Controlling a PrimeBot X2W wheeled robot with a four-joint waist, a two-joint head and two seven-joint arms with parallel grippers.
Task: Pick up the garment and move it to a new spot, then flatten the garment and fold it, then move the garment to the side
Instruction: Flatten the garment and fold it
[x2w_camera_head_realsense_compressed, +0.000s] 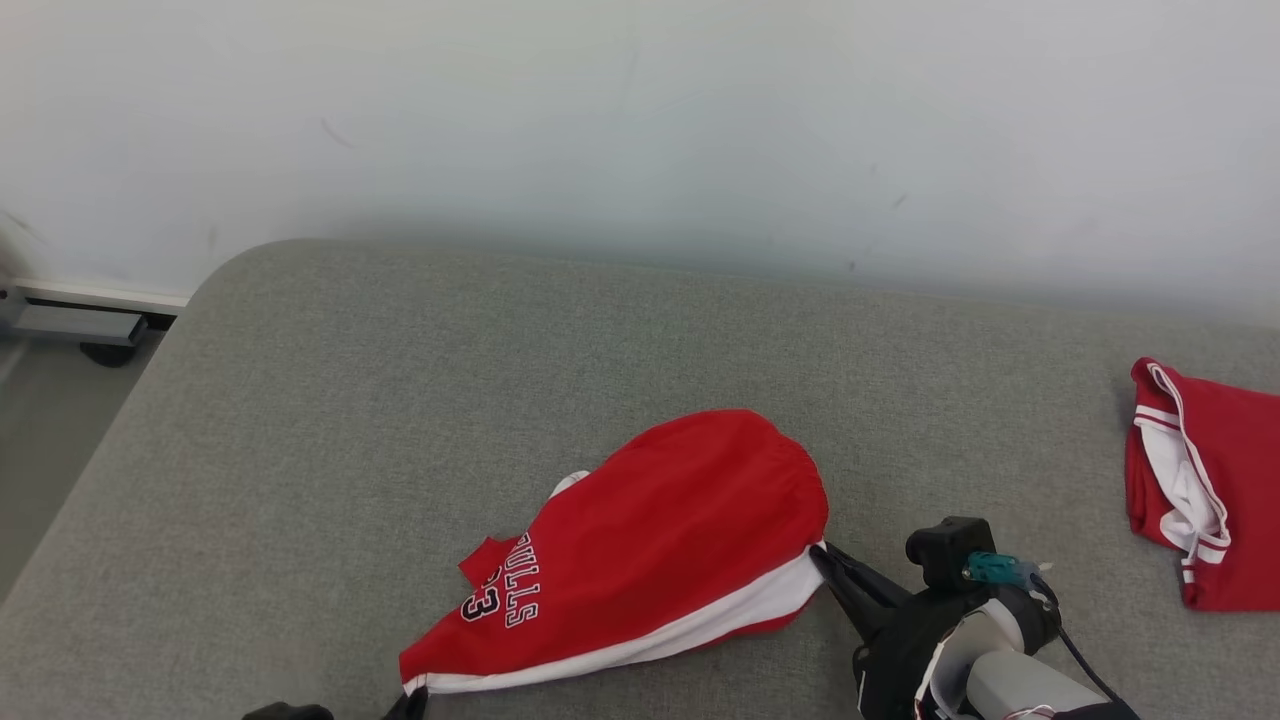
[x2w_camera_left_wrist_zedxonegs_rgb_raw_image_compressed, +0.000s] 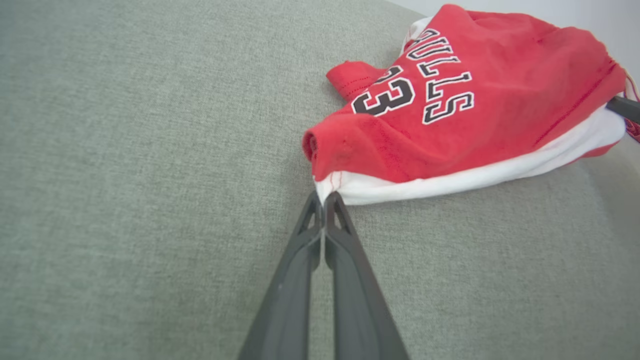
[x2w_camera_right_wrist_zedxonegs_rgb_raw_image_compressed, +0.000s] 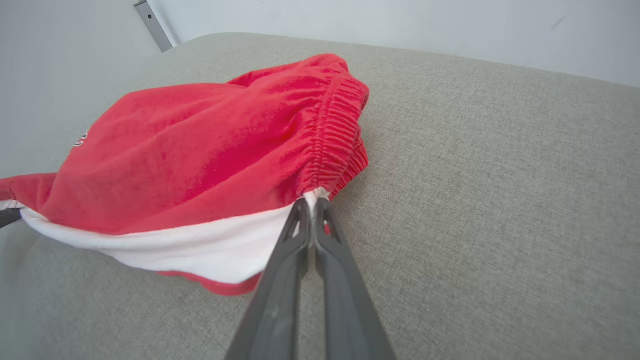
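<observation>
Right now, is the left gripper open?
No, the left gripper is pinched shut on the white corner of the red shorts.

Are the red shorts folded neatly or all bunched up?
Bunched up. The red shorts sit in a puffy, wrinkled heap on the grey cushion, not flat or squared.

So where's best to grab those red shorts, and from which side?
The two ends of the white side stripe, coming in low from the near side. It lies exposed along the front edge of the red shorts, so pulling its ends apart should flatten them. The left pincer is shut on the hem corner, the right pincer at the elastic waistband.
</observation>
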